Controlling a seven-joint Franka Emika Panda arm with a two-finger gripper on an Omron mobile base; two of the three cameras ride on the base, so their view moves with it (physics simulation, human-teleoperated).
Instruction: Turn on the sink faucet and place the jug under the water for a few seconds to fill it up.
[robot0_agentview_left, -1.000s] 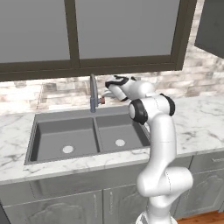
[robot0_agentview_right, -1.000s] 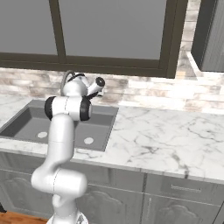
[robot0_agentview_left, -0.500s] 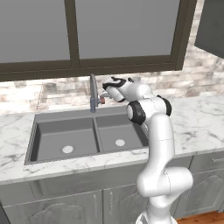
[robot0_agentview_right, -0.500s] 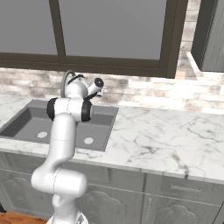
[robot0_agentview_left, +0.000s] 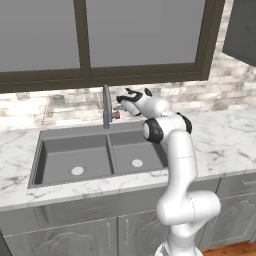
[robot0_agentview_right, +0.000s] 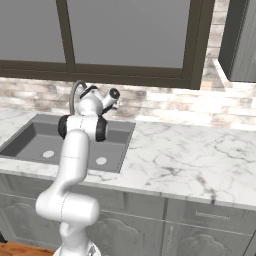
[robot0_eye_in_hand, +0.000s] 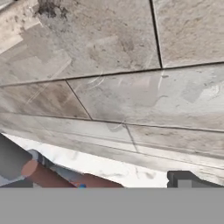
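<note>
While my tool (robot0_agentview_left: 120, 104) hangs wide open and empty beside the faucet (robot0_agentview_left: 106, 106) at the back edge of the sink (robot0_agentview_left: 75, 157), I judge I'm turning on the water, so next I nudge its reddish lever (robot0_eye_in_hand: 46, 176).

a dark grey double-bowl sink (robot0_agentview_left: 75, 152) sits in a marble counter; a slim grey faucet (robot0_agentview_left: 106, 105) with its reddish-brown lever (robot0_eye_in_hand: 46, 176) stands upright behind it.

We see a white marble countertop (robot0_agentview_right: 190, 160), a beige stone-tile backsplash (robot0_eye_in_hand: 131, 87), a dark-framed window (robot0_agentview_left: 85, 40), and grey cabinet doors (robot0_agentview_right: 200, 235) below.
</note>
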